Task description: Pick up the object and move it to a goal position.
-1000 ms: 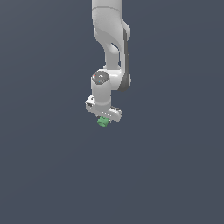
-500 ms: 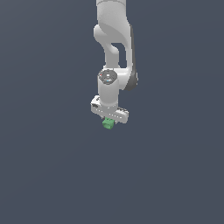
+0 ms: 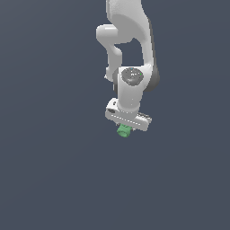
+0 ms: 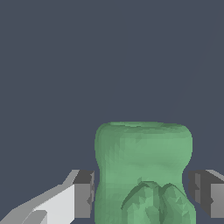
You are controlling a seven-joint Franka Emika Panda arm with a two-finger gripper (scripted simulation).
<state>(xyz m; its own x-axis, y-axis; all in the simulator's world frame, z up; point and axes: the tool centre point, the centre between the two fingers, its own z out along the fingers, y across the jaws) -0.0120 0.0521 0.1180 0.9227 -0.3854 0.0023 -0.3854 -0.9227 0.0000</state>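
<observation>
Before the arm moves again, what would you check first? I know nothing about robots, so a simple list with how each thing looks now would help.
1. Green object sits between the gripper fingers: ok, the wrist view shows a finger pad on each side.
2. Pads pressed firmly against it: cannot tell; the pad on one side meets it, a slight gap may show at the other.
3. Object in the air under the gripper: ok, the exterior view shows it just beneath the white hand.
4. Object upright in the grip: cannot tell, its lower part is cut off.
5. Goal position visible: not ok, no marker appears in either view.
6. Obstacles nearby: ok, only plain dark background shows.
</observation>
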